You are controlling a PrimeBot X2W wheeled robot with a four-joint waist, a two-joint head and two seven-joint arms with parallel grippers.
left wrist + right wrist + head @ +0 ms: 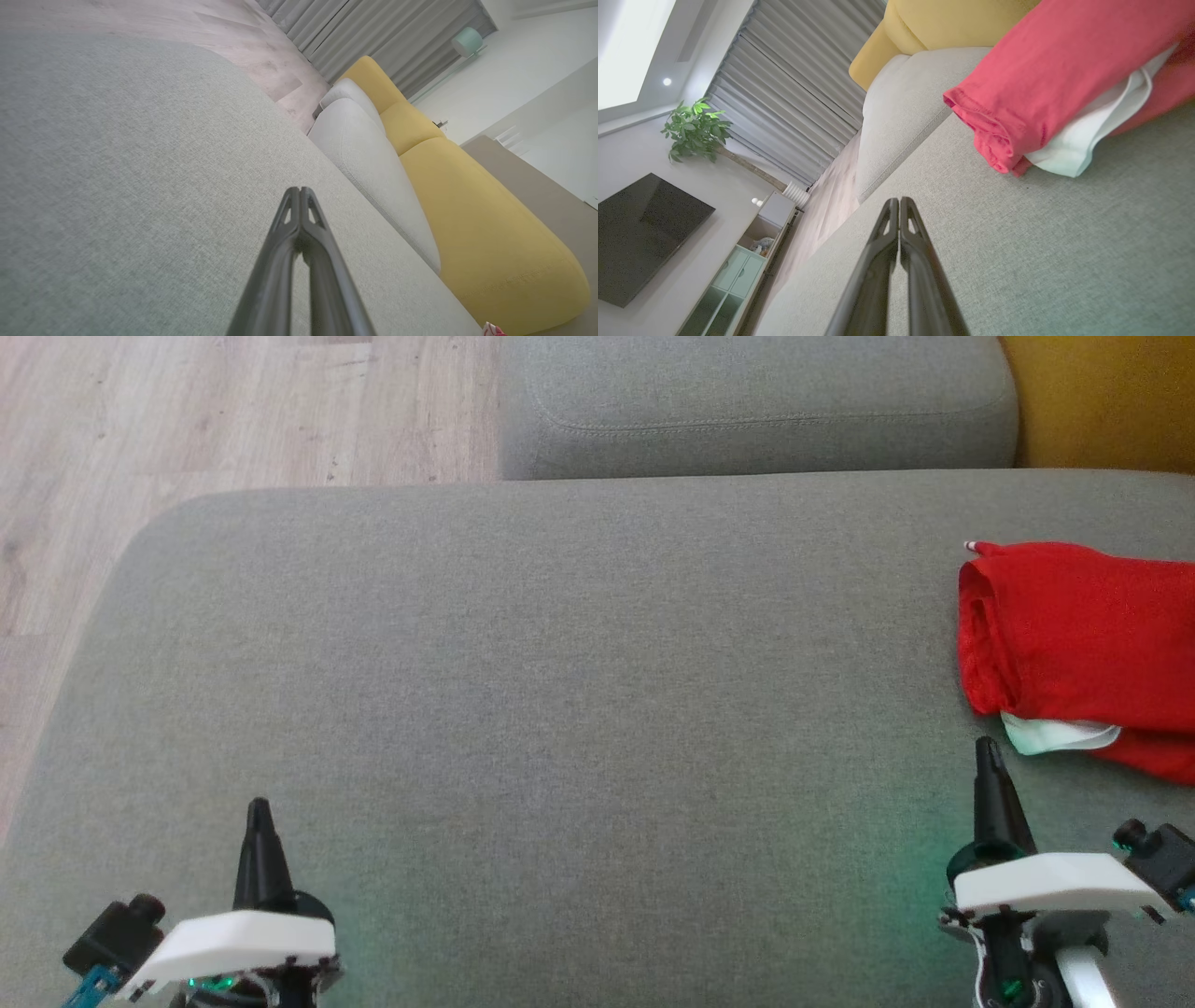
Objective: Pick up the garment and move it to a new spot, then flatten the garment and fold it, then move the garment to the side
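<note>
**Final Step: Garment Set Aside**

The red garment (1083, 644) lies folded at the right edge of the grey seat cushion (560, 663). The left gripper (259, 805) and right gripper (986, 747) are fully closed and empty. The task appears complete, so no further grasp seems required.

Head view down over grey cushion (560, 663); wrist views low across it.
</note>
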